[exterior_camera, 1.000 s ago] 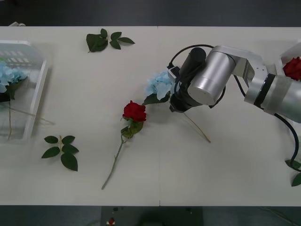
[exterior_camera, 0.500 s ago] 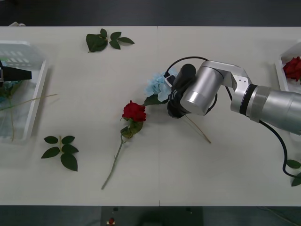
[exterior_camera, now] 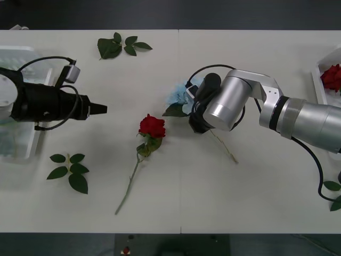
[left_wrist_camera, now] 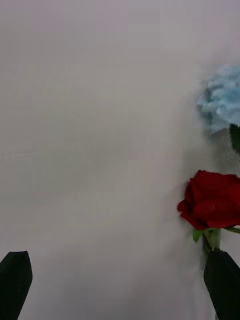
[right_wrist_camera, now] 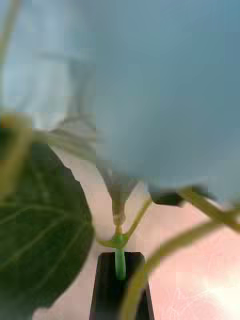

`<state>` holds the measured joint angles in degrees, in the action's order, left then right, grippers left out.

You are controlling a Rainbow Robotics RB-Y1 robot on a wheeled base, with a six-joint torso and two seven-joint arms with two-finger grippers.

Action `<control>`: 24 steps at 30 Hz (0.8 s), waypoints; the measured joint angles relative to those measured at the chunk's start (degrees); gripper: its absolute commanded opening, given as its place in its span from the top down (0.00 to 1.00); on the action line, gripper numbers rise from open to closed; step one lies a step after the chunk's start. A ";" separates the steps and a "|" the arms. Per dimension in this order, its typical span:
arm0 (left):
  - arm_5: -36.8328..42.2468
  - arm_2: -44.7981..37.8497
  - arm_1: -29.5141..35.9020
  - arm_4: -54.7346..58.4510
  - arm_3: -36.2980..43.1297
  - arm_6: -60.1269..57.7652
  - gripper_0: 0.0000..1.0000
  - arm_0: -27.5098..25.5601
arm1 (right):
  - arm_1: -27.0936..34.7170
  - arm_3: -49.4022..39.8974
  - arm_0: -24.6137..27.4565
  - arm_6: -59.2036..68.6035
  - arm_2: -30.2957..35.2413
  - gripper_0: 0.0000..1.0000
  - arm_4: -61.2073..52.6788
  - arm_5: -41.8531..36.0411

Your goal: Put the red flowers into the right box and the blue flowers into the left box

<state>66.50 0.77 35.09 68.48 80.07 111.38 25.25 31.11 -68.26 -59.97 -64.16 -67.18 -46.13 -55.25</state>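
A blue flower (exterior_camera: 178,95) lies mid-table, partly under my right arm (exterior_camera: 224,104). In the right wrist view my right gripper (right_wrist_camera: 120,260) is shut on its thin green stem (right_wrist_camera: 120,250), just below the pale-blue head (right_wrist_camera: 165,100). A red flower (exterior_camera: 152,126) lies to its left, stem running toward the near edge. My left gripper (exterior_camera: 100,109) is open and hovers left of that rose; its wrist view shows the rose head (left_wrist_camera: 210,205) beside one finger (left_wrist_camera: 225,285). The left box (exterior_camera: 37,140) sits under my left arm. The right box (exterior_camera: 318,80) holds a red flower (exterior_camera: 331,77).
Loose green leaf sprigs lie at the far side (exterior_camera: 120,46), near the front left (exterior_camera: 70,170) and at the right edge (exterior_camera: 334,193). Bare table stretches along the near edge, right of the rose's stem.
My left arm has swung out from over the left box toward the middle of the table. My right arm has settled lower over the blue flower, whose head shifted slightly.
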 measured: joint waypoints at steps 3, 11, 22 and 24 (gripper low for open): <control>0.00 3.89 -0.85 -5.47 0.30 0.01 0.00 0.00 | 0.24 0.00 0.00 -0.01 0.42 1.00 -2.11 0.28; 4.78 9.13 -1.58 -17.59 7.41 0.00 0.00 -0.01 | 8.40 -4.18 0.02 -11.65 9.35 1.00 -16.72 0.45; 11.93 6.18 -4.27 -17.87 16.67 -6.39 0.00 -0.05 | 15.05 -4.32 1.79 -44.01 31.38 1.00 -35.09 -8.82; 11.93 2.92 -4.27 -13.05 16.55 -4.66 0.00 -0.43 | 15.05 -4.32 2.83 -52.30 34.75 1.00 -38.60 -9.77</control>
<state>78.43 3.69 30.82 55.43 96.62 106.72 24.82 46.17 -72.58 -57.14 -116.46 -32.43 -84.73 -65.02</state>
